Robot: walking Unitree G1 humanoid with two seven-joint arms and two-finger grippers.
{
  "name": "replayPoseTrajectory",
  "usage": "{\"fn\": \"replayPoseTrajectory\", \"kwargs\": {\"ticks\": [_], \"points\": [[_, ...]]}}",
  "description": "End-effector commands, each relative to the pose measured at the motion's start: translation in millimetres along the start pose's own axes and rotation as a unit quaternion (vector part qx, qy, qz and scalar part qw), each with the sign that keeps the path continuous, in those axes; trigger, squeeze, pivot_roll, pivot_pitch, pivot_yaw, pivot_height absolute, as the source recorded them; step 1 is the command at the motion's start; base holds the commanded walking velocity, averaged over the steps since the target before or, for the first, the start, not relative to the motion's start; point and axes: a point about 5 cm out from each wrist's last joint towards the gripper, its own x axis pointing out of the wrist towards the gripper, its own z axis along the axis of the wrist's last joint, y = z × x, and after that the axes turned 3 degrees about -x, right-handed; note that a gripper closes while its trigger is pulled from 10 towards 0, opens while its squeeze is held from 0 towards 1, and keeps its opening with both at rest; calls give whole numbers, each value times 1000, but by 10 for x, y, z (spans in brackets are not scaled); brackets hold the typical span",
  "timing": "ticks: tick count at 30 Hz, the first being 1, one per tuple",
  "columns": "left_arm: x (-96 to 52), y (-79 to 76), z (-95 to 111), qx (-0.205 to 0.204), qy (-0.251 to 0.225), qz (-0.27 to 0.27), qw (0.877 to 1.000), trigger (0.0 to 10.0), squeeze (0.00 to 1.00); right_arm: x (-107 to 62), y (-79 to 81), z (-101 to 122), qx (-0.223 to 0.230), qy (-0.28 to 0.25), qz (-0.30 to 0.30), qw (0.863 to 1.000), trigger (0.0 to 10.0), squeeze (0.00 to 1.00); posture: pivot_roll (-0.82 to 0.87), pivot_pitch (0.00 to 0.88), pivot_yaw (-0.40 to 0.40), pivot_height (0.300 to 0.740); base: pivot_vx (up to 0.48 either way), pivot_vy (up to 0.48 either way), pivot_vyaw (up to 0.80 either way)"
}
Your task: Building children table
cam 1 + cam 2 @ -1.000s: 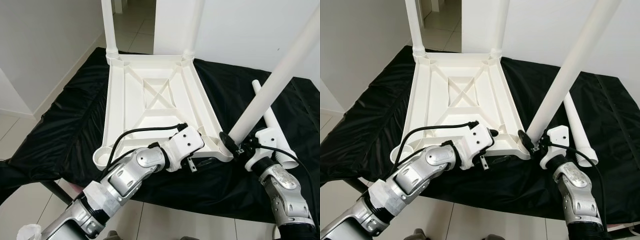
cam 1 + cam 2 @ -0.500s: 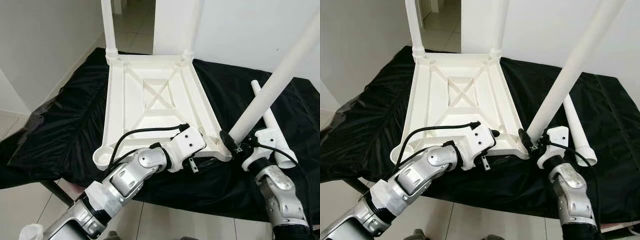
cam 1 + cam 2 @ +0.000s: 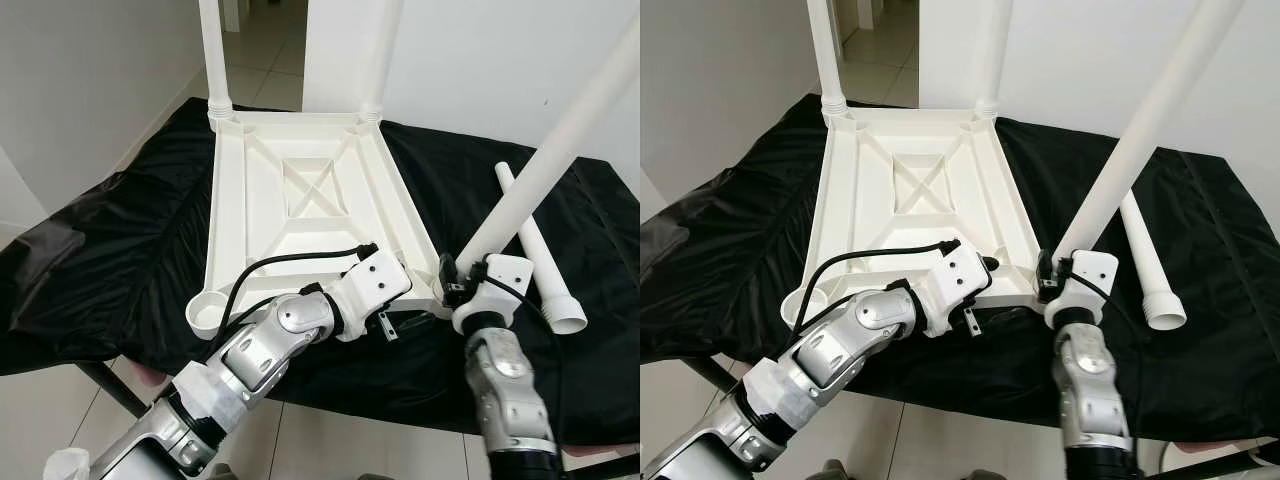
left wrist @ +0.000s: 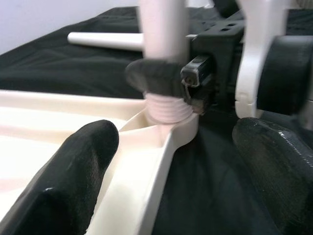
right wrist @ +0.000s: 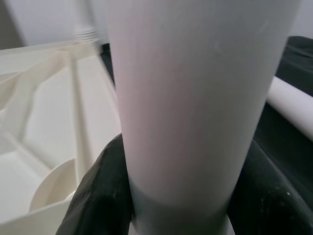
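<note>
The white table top (image 3: pixel 300 200) lies upside down on a black cloth, with two white legs (image 3: pixel 213 50) standing in its far corners. My right gripper (image 3: pixel 448 280) is shut on a third leg (image 3: pixel 540 170), which leans up and to the right. That leg's threaded end (image 4: pixel 166 107) sits at the near right corner socket. In the right wrist view the black fingers (image 5: pixel 98 196) clasp the leg from both sides. My left gripper (image 4: pixel 171 147) is open at the same corner, with the table's front rim between its fingers (image 4: pixel 73 171).
A fourth white leg (image 3: pixel 535 250) lies loose on the cloth (image 3: pixel 120 250) to the right of the table top. The near left corner has a round open socket (image 3: pixel 205 313). Tiled floor lies beyond the cloth's near edge, with white walls behind.
My right arm has swung left under the held leg, bringing its wrist close to the near right corner. The left arm has stayed where it was.
</note>
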Motion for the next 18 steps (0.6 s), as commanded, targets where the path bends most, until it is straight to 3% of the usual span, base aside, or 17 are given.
{"fn": "replayPoseTrajectory", "kwargs": {"ticks": [1, 4, 11, 12, 18], "points": [[-12, 19, 10, 14, 3, -36, 999, 10000, 0, -44, 0, -157, 3, 47, -26, 999, 10000, 0, -12, 0, -49, 740, 0, 0, 0], [-16, 128, 11, 20, 6, -22, 1000, 10000, 0, -95, 171, -143, 21, 43, -10, 999, 10000, 0, -21, 0, -26, 740, 0, 0, 0], [-24, 252, 22, 28, 11, -15, 999, 10000, 0, -126, 211, -101, 23, 27, 5, 999, 10000, 0, -29, 0, -7, 740, 0, 0, 0], [-24, 276, 27, 30, 11, -14, 999, 10000, 0, -130, 212, -90, 23, 26, 6, 999, 10000, 1000, -29, 0, -7, 740, 0, 0, 0], [-68, 335, 33, 18, 6, -22, 1000, 10000, 0, -172, 157, -11, 20, -1, 28, 999, 10000, 1000, -33, 0, 8, 740, 0, 0, 0]]}}
